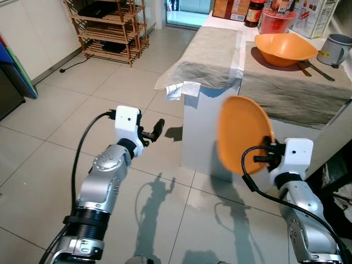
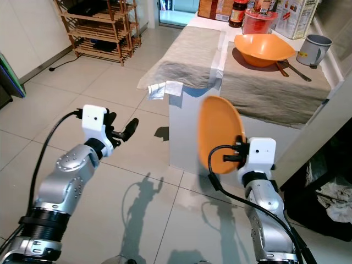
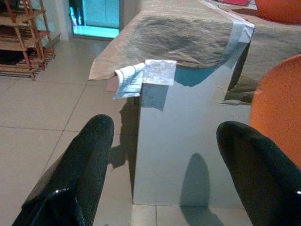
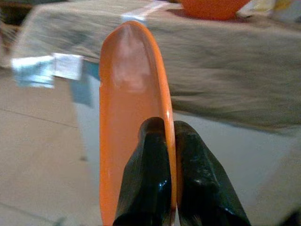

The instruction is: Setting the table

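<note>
Orange plate (image 1: 243, 135) up in the air, held on edge in front of the white counter (image 1: 206, 137), its rim pinched between the two black fingers (image 4: 146, 183) of the right gripper (image 1: 263, 155), one finger on each face of it. It stands nearly upright, hollow side toward the robot's left, and it touches nothing but those fingers.

Over on the other side the left gripper (image 1: 152, 132) hangs above the tiled floor (image 1: 66, 110), fingers spread wide with nothing between them, pointing toward the counter's near corner.

On to the counter: two grey-brown cloth mats lie side by side, the left mat (image 1: 206, 58) drooping over the near edge, with a crumpled bit of paper (image 1: 181, 89) hanging at its corner. On the right mat (image 1: 300, 91) sits an orange bowl (image 1: 285, 48), cutlery (image 1: 313, 69) lying just beside it on the robot's right. A grey mug (image 1: 335, 49) stands near the bowl, farther right.

Behind them, a red lidded tub (image 1: 276, 21), a dark jar (image 1: 253, 14) and some boxes (image 1: 316, 16) crowd the back. Far left across the floor, a wooden shoe rack (image 1: 107, 27) stands against the wall.
</note>
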Robot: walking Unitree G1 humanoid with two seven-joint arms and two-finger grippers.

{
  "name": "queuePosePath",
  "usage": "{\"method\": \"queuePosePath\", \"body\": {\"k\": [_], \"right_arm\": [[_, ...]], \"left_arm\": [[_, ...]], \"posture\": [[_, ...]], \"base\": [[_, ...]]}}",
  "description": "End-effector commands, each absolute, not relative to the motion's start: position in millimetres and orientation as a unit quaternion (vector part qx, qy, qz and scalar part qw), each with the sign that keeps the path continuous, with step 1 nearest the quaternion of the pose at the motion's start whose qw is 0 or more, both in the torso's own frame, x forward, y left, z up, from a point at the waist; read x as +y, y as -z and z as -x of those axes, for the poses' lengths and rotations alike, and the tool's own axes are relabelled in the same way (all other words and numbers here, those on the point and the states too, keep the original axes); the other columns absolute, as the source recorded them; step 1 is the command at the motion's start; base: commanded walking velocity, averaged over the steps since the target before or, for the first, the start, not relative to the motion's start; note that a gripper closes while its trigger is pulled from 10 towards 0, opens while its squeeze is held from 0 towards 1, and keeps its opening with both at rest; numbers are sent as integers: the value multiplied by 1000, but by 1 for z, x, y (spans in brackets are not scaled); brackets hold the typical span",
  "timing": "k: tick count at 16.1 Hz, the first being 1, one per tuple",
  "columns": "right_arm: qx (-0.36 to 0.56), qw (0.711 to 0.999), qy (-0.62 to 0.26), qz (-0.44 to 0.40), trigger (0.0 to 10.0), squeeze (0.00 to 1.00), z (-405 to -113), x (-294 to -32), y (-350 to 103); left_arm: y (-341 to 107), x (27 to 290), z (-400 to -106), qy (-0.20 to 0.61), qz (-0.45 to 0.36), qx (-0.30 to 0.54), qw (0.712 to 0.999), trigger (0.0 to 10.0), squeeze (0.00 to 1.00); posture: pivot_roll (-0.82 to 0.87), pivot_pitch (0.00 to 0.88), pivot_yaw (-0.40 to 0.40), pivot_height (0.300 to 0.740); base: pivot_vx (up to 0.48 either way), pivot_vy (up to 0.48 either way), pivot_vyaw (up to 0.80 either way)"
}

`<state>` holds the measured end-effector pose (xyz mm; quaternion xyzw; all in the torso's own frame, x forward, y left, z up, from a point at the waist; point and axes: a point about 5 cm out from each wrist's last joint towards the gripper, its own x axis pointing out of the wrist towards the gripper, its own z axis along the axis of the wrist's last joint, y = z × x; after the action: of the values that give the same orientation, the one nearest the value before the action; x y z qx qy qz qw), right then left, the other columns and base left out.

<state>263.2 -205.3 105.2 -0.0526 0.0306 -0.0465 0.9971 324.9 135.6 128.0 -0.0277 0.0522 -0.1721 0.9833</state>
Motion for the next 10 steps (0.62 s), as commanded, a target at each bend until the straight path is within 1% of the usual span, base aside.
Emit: {"method": "queuePosePath", "body": {"k": [1, 2, 4, 6, 7, 8, 9, 10], "right_arm": [[-8, 995, 62, 81, 0, 0, -266, -209, -117], [-20, 990, 62, 124, 0, 0, -263, -206, -119], [-18, 986, 79, 145, 0, 0, -260, -208, -115], [-3, 989, 87, 118, 0, 0, -258, -207, -106], [-7, 992, 95, 79, 0, 0, -256, -208, -104], [-18, 993, 92, 77, 0, 0, -255, -208, -105], [-22, 993, 94, 72, 0, 0, -252, -210, -103], [-20, 993, 94, 65, 0, 0, -252, -210, -102]], "left_arm": [[-130, 136, -327, 170, 25, 44, 984, 10000, 0], [-130, 136, -327, 172, 25, 44, 984, 10000, 0], [-131, 133, -328, 179, 28, 42, 982, 10000, 0], [-132, 132, -327, 188, 28, 42, 981, 10000, 0], [-130, 140, -324, 171, 20, 20, 985, 10000, 0], [-132, 146, -320, 151, -28, -15, 988, 10000, 0], [-130, 149, -318, 139, -26, -17, 990, 10000, 0], [-129, 147, -317, 143, -28, -14, 989, 10000, 0]], "posture": [[-62, 33, 22, 740], [-63, 33, 24, 740], [-62, 35, 23, 740], [-61, 38, 23, 740], [-62, 39, 26, 740], [-62, 40, 26, 740], [-62, 41, 24, 740], [-61, 42, 24, 740]], "base": [[0, 0, 0], [0, 0, 0], [0, 0, 0], [0, 0, 0], [0, 0, 0], [0, 0, 0], [0, 0, 0], [0, 0, 0]]}}
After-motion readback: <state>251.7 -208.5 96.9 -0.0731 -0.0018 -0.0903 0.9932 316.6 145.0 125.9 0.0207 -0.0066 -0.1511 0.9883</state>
